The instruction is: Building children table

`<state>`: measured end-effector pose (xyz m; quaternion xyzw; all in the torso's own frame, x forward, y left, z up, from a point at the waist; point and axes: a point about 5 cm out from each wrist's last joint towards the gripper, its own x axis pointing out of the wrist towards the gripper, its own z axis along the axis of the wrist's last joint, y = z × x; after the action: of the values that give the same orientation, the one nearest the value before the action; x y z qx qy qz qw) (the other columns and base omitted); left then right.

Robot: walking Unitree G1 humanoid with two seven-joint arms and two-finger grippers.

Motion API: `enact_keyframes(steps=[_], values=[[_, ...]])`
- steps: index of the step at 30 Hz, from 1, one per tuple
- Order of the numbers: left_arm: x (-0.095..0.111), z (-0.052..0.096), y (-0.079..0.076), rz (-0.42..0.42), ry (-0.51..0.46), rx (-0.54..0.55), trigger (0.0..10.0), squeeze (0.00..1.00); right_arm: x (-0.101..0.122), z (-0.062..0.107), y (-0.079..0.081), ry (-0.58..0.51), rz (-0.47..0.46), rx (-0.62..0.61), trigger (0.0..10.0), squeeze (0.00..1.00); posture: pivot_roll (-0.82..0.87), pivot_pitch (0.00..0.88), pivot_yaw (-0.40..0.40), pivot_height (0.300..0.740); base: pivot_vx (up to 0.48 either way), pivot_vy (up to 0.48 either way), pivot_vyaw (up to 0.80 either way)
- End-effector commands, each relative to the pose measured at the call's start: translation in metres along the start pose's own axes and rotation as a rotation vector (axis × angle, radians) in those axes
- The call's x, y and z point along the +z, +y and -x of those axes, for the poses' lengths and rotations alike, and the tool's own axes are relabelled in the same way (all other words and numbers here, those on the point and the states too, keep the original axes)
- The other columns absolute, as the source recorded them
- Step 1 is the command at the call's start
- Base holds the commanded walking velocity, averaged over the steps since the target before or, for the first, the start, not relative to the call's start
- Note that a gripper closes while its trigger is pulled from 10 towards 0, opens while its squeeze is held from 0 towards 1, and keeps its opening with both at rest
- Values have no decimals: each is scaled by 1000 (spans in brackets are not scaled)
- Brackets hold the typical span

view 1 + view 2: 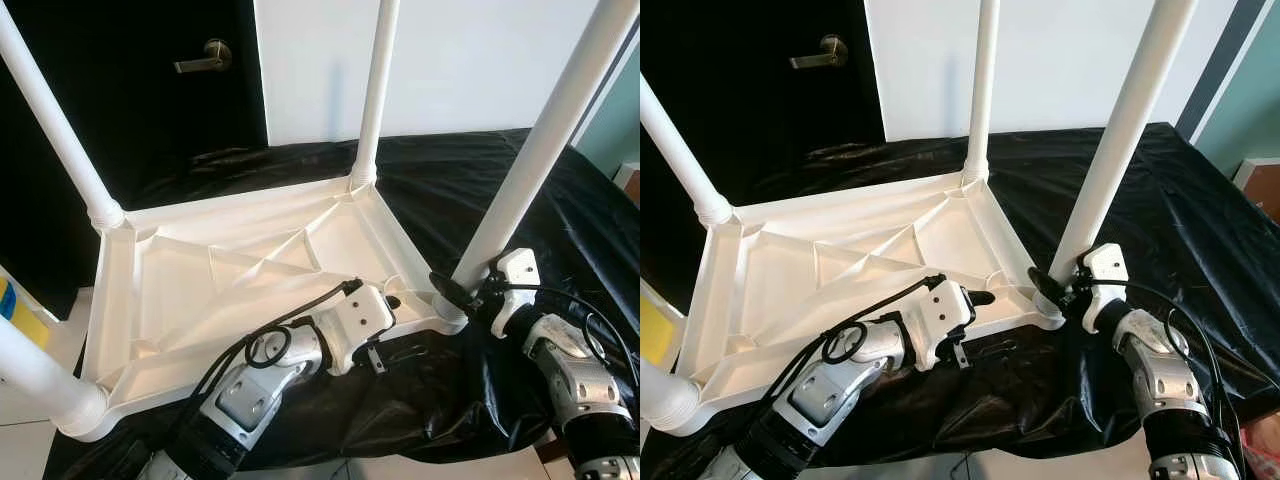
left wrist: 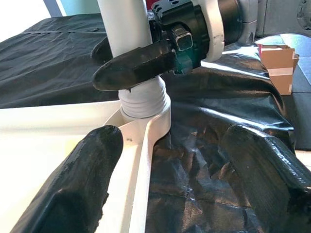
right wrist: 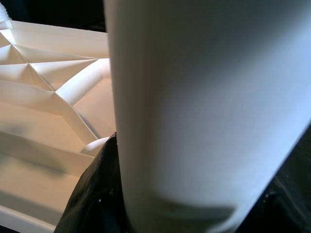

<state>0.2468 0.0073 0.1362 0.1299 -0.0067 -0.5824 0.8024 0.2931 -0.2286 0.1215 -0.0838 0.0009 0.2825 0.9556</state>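
Note:
A white plastic table top (image 1: pixel 250 270) lies upside down on a black sheet (image 1: pixel 450 180), with white legs standing up at its corners. My right gripper (image 1: pixel 460 290) is shut on the front right leg (image 1: pixel 540 150) just above its socket; one black finger (image 2: pixel 131 65) lies across the leg's front. My left gripper (image 2: pixel 175 141) is open, low at the front rim beside that same corner, one finger (image 2: pixel 82 179) over the table's rim and the other over the sheet. In the right wrist view the leg (image 3: pixel 204 97) is very close, with the ribbed underside (image 3: pixel 43 97) behind it.
The sheet covers a low surface whose front edge is just below my arms. A black door with a lever handle (image 1: pixel 205 57) and a white wall stand behind. A cardboard box (image 2: pixel 279 60) sits past the sheet on my right. A yellow object (image 1: pixel 20 310) is at far left.

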Motion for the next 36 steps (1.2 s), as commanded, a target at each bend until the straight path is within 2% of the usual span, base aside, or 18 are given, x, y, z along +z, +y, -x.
enact_keyframes(steps=[1,2,4,5,7,8,17,22,23,25,29,33,36], values=[[0,-1,-3,-11,-1,-45,10000,0,1,0,-2,1,25,10,3529,0,-49,0,-7,740,0,0,0],[0,-1,-3,-10,-1,-42,10000,0,-3,1,0,14,18,17,0,0,-44,0,-9,740,0,0,0],[0,0,-3,-7,0,-40,10000,0,-9,3,2,32,3,24,0,0,-45,0,-8,740,0,0,0],[0,1,-4,-6,0,-40,10000,0,-11,3,3,40,-4,20,2941,0,-46,0,-8,740,0,0,0],[0,1,-4,-6,0,-41,10000,0,-12,4,3,44,-8,16,2941,0,-46,0,-8,740,0,0,0],[0,1,-4,-5,0,-42,10000,0,-13,4,3,45,-17,2,10000,0,-46,0,-8,740,0,0,0],[0,1,-5,-4,0,-45,10000,0,-15,2,6,43,-40,-78,10000,0,-48,0,-10,740,0,0,0],[-1,0,-8,3,0,-49,10000,0,-17,0,12,78,-49,-268,10000,0,-53,0,-11,740,0,0,0],[-1,0,-8,3,0,-49,10000,0,-17,0,12,78,-49,-268,10000,0,-53,0,-11,740,0,0,0],[-1,-1,-9,4,-1,-55,10000,0,-17,-1,19,79,-94,-362,10000,0,-57,0,-9,740,0,0,0],[-2,-1,-9,4,0,-56,10000,0,-18,-2,20,80,-104,-380,10000,0,-58,0,-9,740,0,0,0],[-2,-2,-11,8,-3,-65,10000,0,-17,-4,35,64,-141,-497,10000,0,-63,0,-10,740,0,0,0],[-2,-2,-11,9,-3,-66,10000,0,-16,-4,37,61,-146,-513,10000,0,-63,0,-10,740,0,0,0]])
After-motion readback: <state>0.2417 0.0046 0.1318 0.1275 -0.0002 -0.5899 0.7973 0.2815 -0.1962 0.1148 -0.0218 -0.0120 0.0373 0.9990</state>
